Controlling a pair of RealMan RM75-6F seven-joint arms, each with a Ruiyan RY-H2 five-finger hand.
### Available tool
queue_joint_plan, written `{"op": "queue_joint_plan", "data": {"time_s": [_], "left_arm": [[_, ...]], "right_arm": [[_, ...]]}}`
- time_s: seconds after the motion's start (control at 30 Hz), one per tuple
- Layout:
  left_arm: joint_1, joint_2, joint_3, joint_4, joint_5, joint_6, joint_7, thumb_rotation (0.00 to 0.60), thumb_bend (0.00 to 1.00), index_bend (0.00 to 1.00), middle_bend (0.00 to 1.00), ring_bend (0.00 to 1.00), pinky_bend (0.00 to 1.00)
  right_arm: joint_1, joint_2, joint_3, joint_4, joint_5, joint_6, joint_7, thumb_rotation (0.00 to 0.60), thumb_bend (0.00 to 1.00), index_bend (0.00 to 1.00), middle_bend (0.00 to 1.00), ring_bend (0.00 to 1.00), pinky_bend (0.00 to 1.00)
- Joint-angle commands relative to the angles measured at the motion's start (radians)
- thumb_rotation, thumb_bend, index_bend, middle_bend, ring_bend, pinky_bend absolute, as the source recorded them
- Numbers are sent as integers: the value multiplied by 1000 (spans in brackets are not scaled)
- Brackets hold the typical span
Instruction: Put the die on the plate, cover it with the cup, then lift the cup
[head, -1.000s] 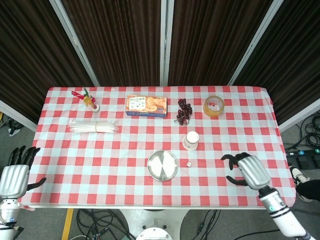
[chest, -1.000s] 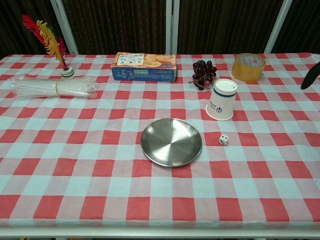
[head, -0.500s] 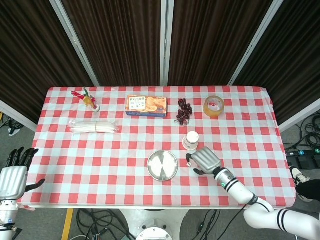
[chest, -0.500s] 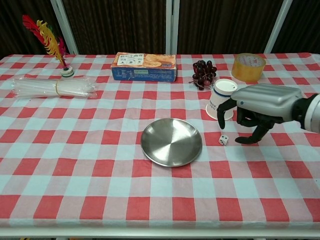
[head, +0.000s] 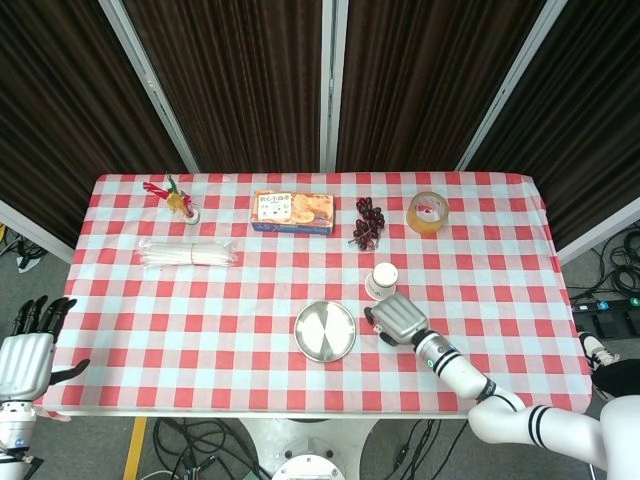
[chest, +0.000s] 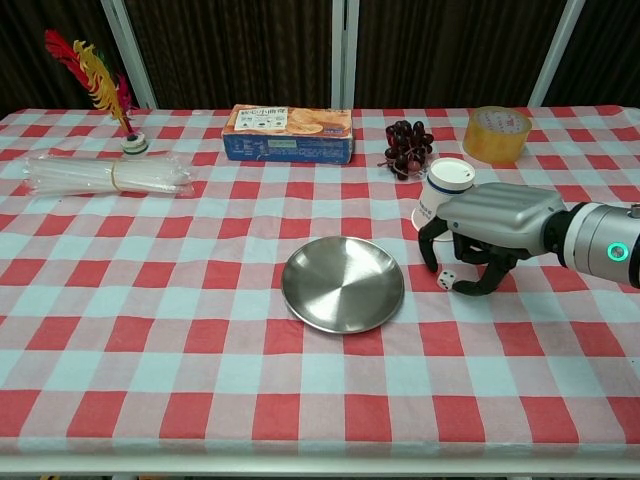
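White with black dots, the die is seen on the checked tablecloth, just right of the steel plate and in front of the upside-down paper cup. The right hand is arched over the die, fingers curved down around it; contact cannot be told. The left hand is held off the table edge, fingers spread.
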Motion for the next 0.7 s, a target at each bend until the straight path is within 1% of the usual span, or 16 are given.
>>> {"op": "queue_joint_plan", "data": {"time_s": [0.03,0.1,0.17,0.23,0.4,0.53,0.63,0.7], "left_arm": [[1,0,0,0,0,0,-1,600,0,142,129,21,18],[2,0,0,1,0,2,-2,600,0,142,129,21,18],[2,1,-1,1,-1,2,-2,600,0,142,129,21,18],[2,2,-1,1,-2,1,-2,600,0,142,129,21,18],[2,5,-2,-3,0,3,-2,600,0,142,129,22,18],[2,8,-2,-5,-3,-2,-1,600,0,142,129,21,18],[4,9,-2,-5,-4,1,-3,600,0,142,129,22,18],[7,8,-3,-4,-6,4,-6,600,0,143,129,22,18]], "right_arm": [[7,-5,-4,10,9,-3,-4,600,283,517,955,920,906],[9,-7,-5,10,7,6,2,600,316,597,957,924,914],[11,-4,-4,0,-4,21,15,600,331,654,959,927,920],[13,2,-1,-19,-17,34,38,600,334,667,959,927,921],[35,0,12,-61,-58,51,108,600,333,670,959,927,921],[73,-44,24,-35,-50,18,119,600,331,649,959,926,921],[105,-94,33,7,-28,-14,109,600,331,597,960,921,920],[122,-124,35,30,-19,-27,105,600,331,544,959,914,918]]}}
